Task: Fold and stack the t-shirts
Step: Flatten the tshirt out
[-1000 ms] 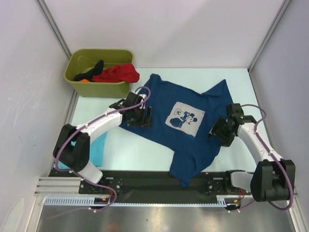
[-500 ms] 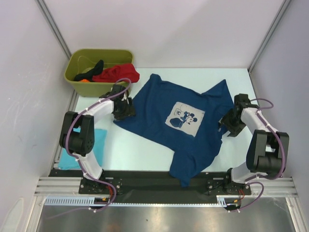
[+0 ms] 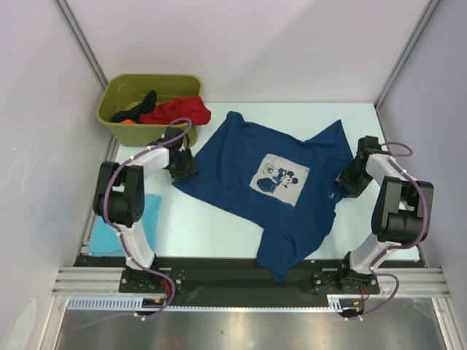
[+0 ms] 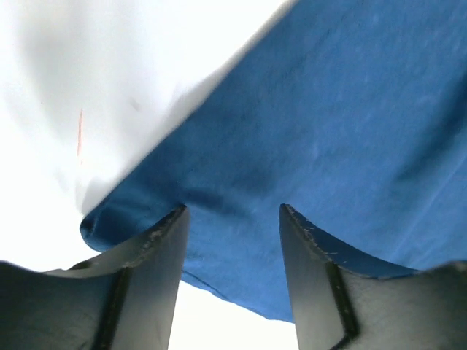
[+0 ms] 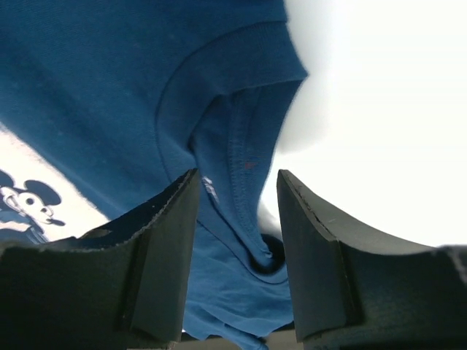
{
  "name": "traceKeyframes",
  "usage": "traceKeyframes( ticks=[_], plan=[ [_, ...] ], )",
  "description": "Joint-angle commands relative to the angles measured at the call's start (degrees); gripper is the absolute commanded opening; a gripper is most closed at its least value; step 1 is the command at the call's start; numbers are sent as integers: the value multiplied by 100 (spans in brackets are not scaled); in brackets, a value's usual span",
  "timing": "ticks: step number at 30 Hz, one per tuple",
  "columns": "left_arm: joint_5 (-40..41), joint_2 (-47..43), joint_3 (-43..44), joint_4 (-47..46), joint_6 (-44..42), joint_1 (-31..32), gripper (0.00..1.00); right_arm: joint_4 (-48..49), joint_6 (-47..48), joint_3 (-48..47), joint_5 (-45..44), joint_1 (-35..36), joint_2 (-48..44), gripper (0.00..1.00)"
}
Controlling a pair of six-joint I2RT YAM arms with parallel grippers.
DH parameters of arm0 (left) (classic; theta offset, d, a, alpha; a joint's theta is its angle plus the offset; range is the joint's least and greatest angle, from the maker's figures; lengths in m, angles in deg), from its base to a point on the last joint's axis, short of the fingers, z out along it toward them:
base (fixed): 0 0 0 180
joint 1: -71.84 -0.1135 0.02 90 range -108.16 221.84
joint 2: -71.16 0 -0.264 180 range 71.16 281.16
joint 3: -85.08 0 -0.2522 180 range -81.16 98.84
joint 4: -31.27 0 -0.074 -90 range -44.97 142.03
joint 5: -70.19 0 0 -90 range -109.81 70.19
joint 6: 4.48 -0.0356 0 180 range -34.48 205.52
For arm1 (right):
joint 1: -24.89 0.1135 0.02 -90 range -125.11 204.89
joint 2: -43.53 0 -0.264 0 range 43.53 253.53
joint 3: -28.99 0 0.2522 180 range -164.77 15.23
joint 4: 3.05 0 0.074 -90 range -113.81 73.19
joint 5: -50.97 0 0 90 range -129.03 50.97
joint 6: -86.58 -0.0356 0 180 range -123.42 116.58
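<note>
This looks like a robotics lab cell. Plain white panels [image 3: 255, 44] on metal posts [image 3: 82, 40] box in a pale table [image 3: 219, 226]. Two arms [image 3: 120, 200] are bolted to a black rail [image 3: 233, 273] at 6 o'clock, and a bin [image 3: 146, 133] sits at 10 o'clock.

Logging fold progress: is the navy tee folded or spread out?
Spread, not folded: the navy tee lies open across the table, print facing up, one end rumpled toward the near edge.
</note>
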Motion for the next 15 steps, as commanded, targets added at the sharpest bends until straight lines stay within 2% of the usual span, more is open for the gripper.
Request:
traceKeyframes(
  ticks=[1, 9, 13, 15],
  plan=[
    [114, 211, 349, 136, 87, -149, 55, 3, 62, -27, 356, -35, -62, 52],
    [554, -676, 165, 216, 87, -167, 65, -427, 159, -115, 365, -44, -378, 55],
    [983, -1116, 94, 593, 70, -185, 82, -936, 247, -36, 340, -35, -738, 61],
    [976, -1238, -72, 664, 61, -246, 82, -1183, 282, -27, 243, -35, -870, 66]
  ],
)
